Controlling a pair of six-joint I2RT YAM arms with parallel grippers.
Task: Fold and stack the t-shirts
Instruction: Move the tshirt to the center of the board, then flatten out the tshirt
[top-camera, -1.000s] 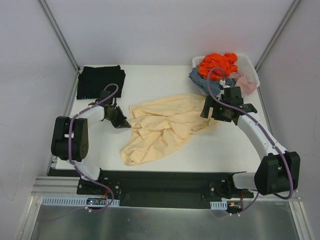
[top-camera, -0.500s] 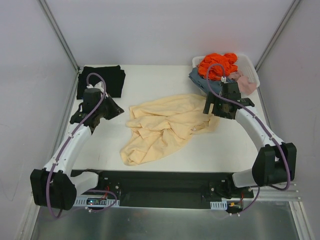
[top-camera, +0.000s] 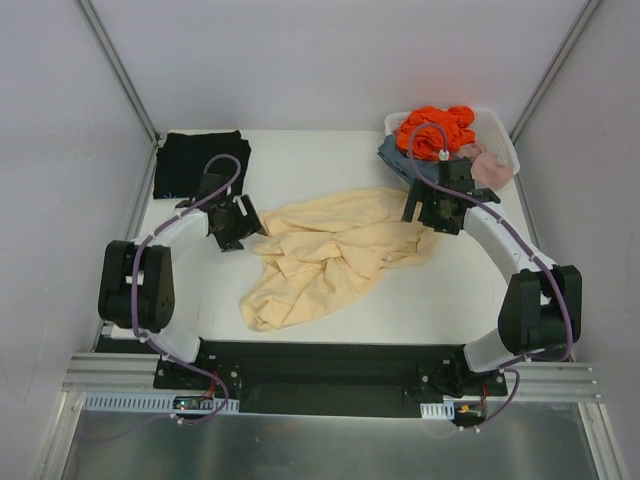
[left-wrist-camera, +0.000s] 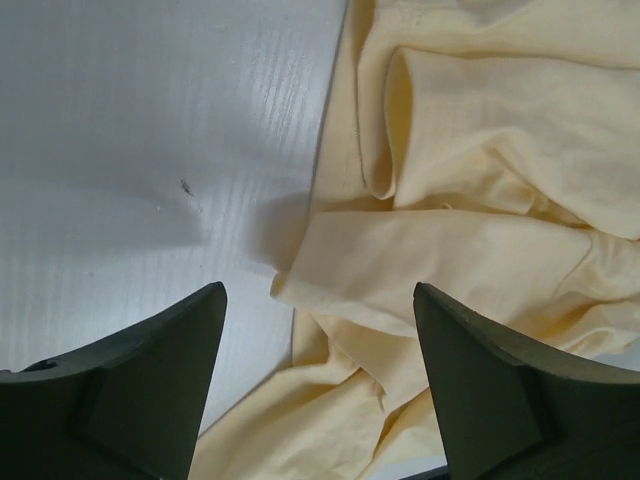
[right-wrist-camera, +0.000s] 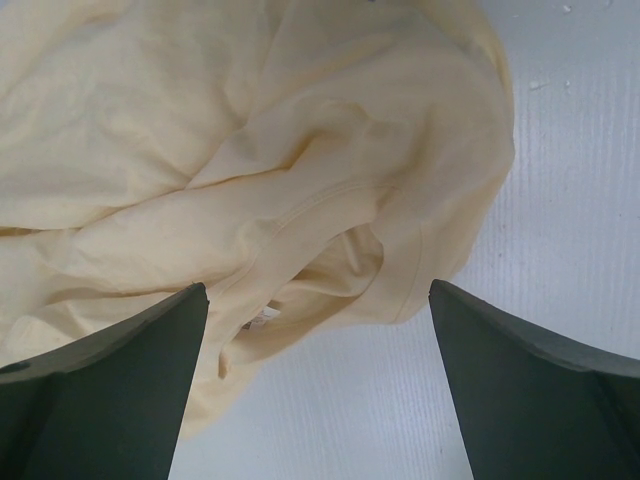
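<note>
Both spread wide and empty, the left pincer (top-camera: 243, 222) and right pincer (top-camera: 428, 214) hang over opposite edges of the cream t-shirt (top-camera: 325, 255) we see crumpled on the worktop (top-camera: 330, 165). Beyond lie the folded black t-shirt (top-camera: 195, 165), back left, and a clothes-heaped white basket (top-camera: 510, 150), back right.

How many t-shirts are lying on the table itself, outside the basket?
2. The cream-yellow t-shirt lies crumpled mid-table; the black t-shirt lies folded at the far left corner. The white basket at far right holds piled clothes, so more shirts may be hidden there.
</note>
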